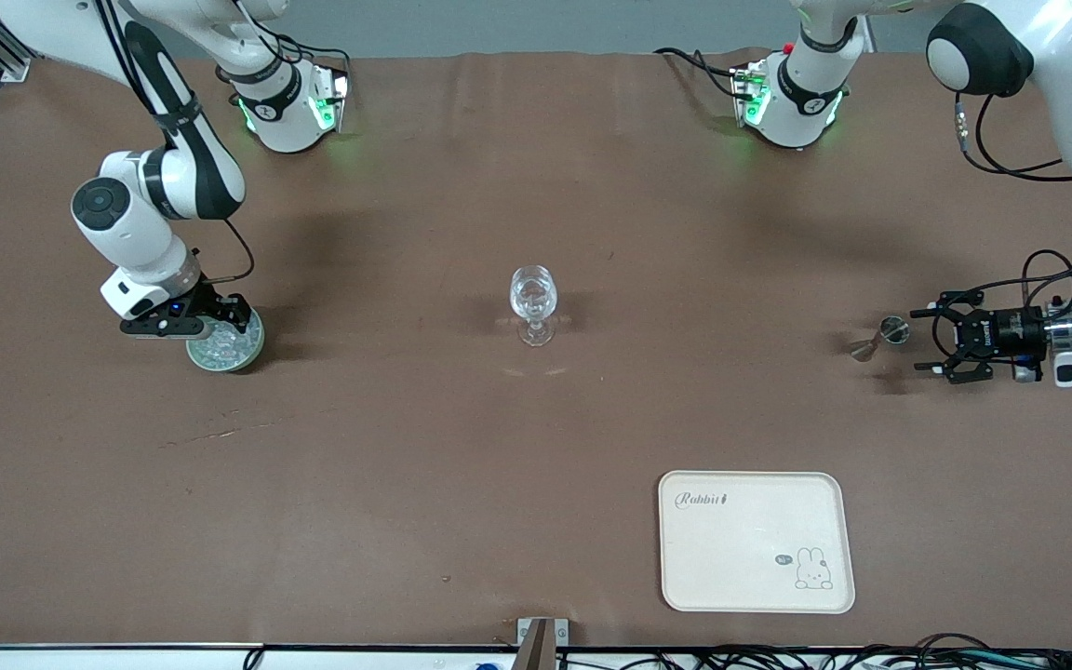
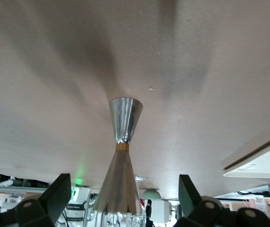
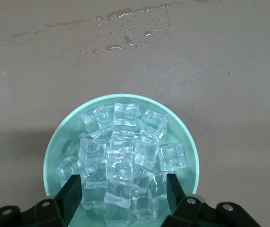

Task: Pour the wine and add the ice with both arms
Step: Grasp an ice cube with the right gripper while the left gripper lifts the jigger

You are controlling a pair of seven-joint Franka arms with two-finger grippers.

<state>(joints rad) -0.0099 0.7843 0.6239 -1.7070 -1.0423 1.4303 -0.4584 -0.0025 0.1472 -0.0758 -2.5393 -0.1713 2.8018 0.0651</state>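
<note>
At mid-height of the front view, by the frame edge at the right arm's end of the table: pale-green bowl (image 3: 54, 146) heaped with ice (image 3: 125, 142), clear glinting cubes piled to about rim height. The right gripper (image 3: 123, 184) points down into the bowl. Its fingers (image 3: 73, 196) stand parted, one on each side of several cubes at the edge of the pile. No cube is seen lifted clear of the heap.

In the upper part of the right wrist view, wet streaks and droplets (image 3: 120, 19) lie on the brown table (image 1: 406, 465).

Centre of the front view: stemmed wine glass (image 1: 533, 302), upright, standing alone, well apart from both grippers.

At the same height, by the frame edge at the left arm's end: metal hourglass jigger (image 1: 880, 337) standing upright on the table. The left gripper (image 1: 919, 341) is turned level, low over the table, and aimed at the jigger. Its jaws are released and spread wide. In the left wrist view the jigger's near cup lies between the fingertips, touching neither.

Lower part of the front view, toward the left arm's end: cream tray (image 1: 685, 558) with rabbit print, flat on the table.
</note>
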